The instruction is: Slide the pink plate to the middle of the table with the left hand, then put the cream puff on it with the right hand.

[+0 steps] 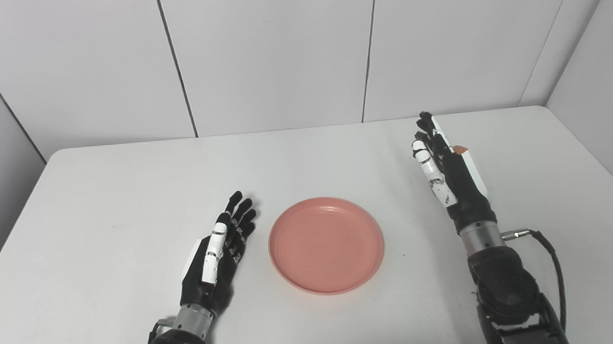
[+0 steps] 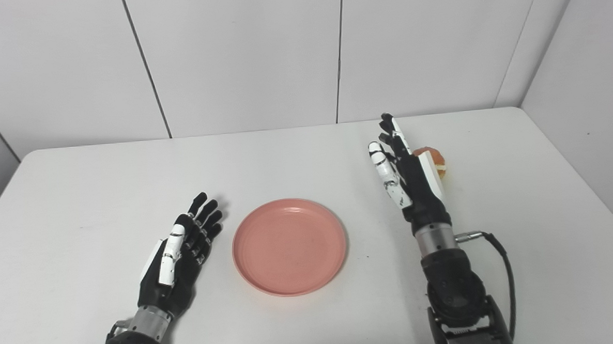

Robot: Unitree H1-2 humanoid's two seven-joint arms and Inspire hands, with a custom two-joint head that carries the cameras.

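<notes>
- Pink plate (image 1: 326, 245) lies near the middle of the desk (image 1: 105, 191), toward the front edge, with nothing on it.
- Left robot hand (image 1: 221, 250) rests just beside the plate's left rim, fingers spread, holding nothing.
- Right robot hand (image 2: 407, 175) stands edge-up, fingers apart, empty, toward the desk's right edge.
- Cream puff (image 2: 434, 162) sits just behind that hand; it should probably reach round and close gently, since the puff looks soft.

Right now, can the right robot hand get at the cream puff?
Probably yes. The cream puff sits on the table just beyond the right robot hand, on its outer side, mostly hidden behind it. The hand is open, and nothing lies between them; the pink plate is well clear.
</notes>
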